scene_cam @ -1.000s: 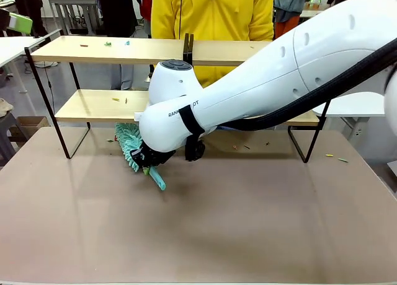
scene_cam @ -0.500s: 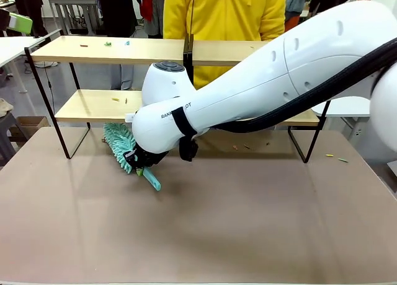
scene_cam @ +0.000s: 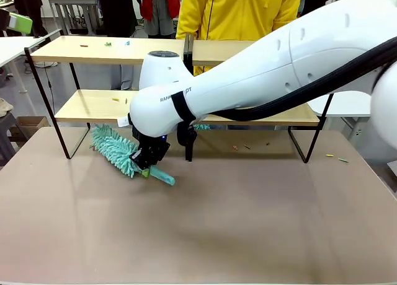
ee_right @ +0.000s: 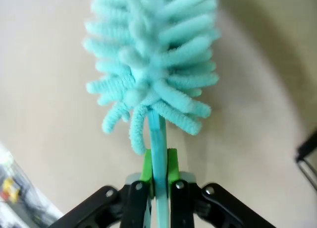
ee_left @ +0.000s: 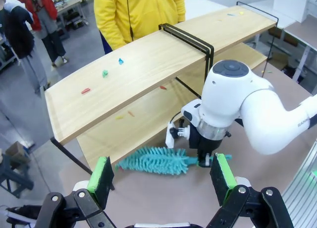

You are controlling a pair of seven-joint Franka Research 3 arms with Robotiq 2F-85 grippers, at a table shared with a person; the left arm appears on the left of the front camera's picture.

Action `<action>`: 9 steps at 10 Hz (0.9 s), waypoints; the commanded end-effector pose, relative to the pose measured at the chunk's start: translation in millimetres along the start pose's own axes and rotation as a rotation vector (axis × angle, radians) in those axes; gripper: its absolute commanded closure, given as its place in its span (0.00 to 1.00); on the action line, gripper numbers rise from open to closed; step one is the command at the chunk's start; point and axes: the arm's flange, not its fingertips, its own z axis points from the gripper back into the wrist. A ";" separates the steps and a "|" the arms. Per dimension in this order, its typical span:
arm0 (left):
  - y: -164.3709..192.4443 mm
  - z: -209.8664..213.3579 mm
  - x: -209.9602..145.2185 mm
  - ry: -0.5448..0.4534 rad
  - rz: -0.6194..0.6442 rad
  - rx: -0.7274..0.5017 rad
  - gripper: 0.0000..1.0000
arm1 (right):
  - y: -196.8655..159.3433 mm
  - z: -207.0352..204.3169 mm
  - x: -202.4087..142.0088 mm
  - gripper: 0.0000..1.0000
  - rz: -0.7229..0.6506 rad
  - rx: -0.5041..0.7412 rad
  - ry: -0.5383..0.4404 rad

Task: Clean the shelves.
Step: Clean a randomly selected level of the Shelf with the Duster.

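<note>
Gripping a teal duster by its thin handle, the right gripper is pictured clamped tight, its fingers plainly visible below the white arm in the front view. The duster's head is held low by the table, just in front of the shelves; contact cannot be made out. Much of the lower board is masked by the arm. The left gripper is spread wide. Scraps on the boards are too small to identify.
</note>
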 end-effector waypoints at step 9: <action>1.0 -1.5 -0.6 -0.006 0.000 0.000 0.00 | 5.2 67.2 -110.6 0.88 0.872 0.327 0.287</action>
